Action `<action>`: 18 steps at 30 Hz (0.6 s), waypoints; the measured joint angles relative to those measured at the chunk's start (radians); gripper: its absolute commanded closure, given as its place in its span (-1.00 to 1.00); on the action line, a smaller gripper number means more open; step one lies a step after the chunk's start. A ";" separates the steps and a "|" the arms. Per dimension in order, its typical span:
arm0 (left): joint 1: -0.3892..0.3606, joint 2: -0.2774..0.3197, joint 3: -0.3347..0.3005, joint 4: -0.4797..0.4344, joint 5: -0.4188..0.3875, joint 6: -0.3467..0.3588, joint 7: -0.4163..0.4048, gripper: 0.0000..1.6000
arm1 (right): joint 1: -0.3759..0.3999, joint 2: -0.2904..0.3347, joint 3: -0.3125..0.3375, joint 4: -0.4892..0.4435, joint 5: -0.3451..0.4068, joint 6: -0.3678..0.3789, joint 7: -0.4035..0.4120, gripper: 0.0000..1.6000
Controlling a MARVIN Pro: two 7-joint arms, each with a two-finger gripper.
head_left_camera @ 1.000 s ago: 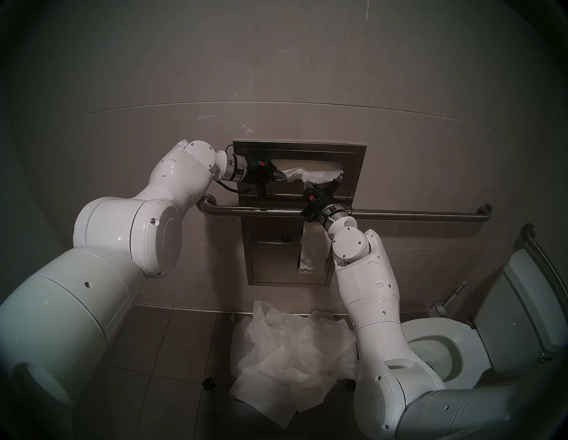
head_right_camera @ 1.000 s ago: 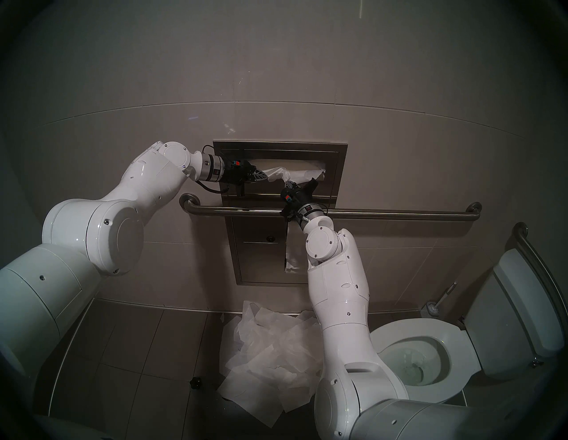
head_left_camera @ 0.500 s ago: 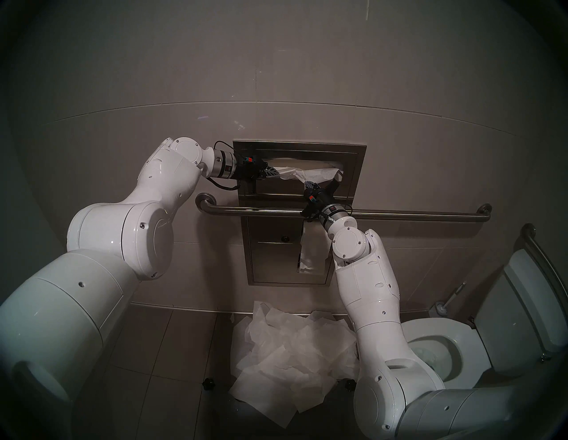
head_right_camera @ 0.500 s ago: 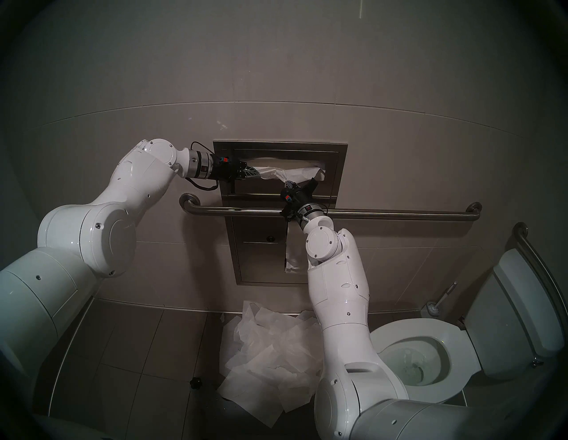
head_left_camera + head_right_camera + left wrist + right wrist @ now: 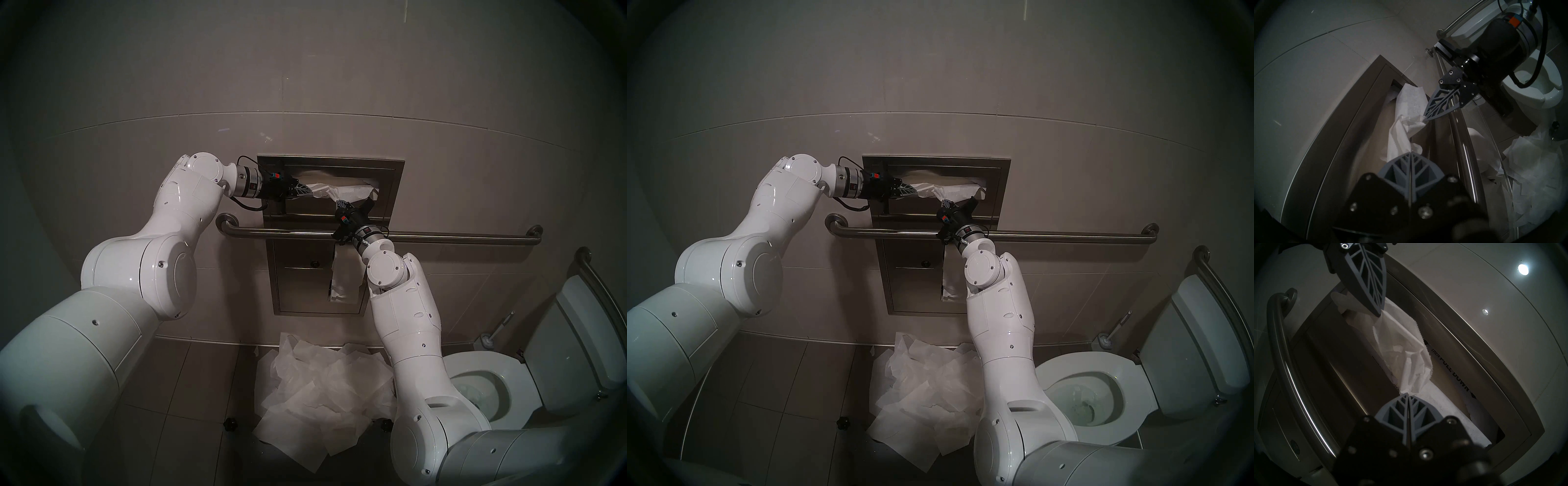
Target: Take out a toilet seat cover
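Both claws, left gripper (image 5: 1410, 153) and right gripper (image 5: 1408, 394), clench the crinkled white tissue-paper seat cover (image 5: 1407, 360); hold the right still and move the left slowly so it doesn't tear.

All four views were dim and grey, ringed by a dark fisheye vignette that bent straight lines near the edges. In the right wrist view, a ceiling light (image 5: 1523, 269) glared at two o'clock and a streak gleamed along the grab bar (image 5: 1305, 405). The black gripper mounts at six o'clock were blurred.
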 measured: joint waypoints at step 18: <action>0.055 -0.023 -0.019 -0.125 -0.002 0.056 -0.057 1.00 | 0.064 0.002 0.002 0.028 -0.045 0.025 -0.026 1.00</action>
